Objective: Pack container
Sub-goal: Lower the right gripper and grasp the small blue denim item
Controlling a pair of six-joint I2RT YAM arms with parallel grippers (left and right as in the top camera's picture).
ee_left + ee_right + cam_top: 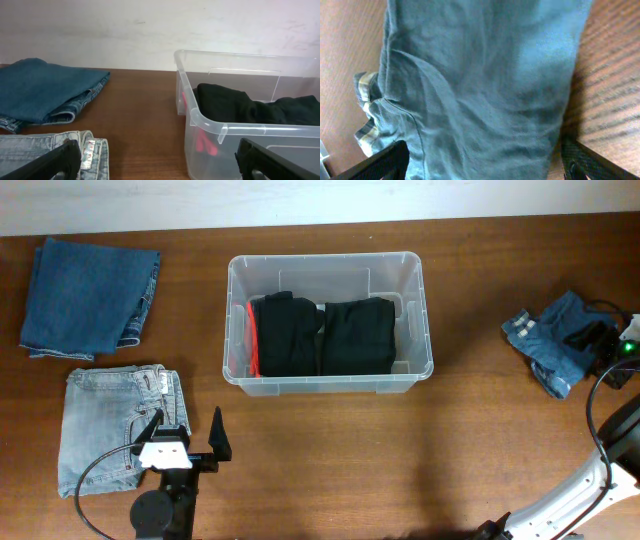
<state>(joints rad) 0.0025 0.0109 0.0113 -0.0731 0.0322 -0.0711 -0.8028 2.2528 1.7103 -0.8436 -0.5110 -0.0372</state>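
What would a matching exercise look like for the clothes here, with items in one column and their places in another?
Items:
1. dark blue folded jeans
2. light blue jeans
3. black clothes
4. crumpled denim

Places:
A. inside the container
B. beneath the right gripper
C. far left corner of the table
D. by the left gripper

Pairs: 1-C, 2-D, 3-A, 4-B

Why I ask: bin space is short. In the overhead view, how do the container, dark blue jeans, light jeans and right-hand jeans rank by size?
Largest: container.
Next: dark blue jeans and light jeans, too alike to rank.
Smallest: right-hand jeans, bunched up.
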